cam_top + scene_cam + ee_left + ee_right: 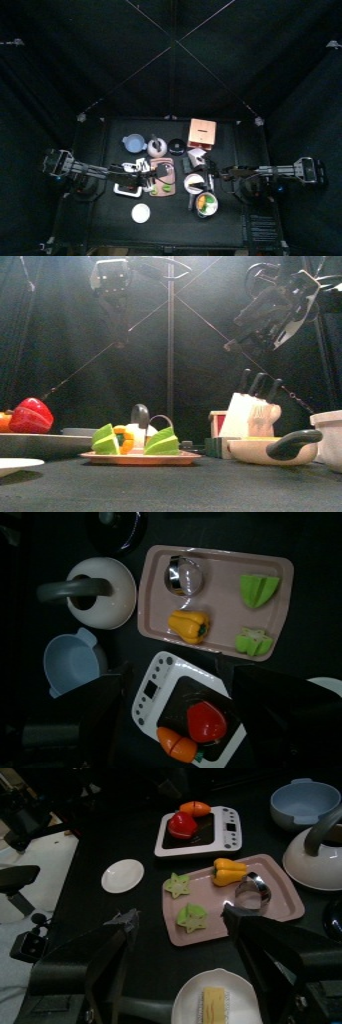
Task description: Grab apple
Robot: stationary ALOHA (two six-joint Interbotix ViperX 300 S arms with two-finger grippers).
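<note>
A red apple rests on a white kitchen scale at the table's left, touching an orange vegetable. In the front view the picture's left edge cuts off the orange vegetable. The right gripper hangs high with jaws spread apart, holding nothing. The left gripper's jaws are open. A pink tray carries green pieces.
</note>
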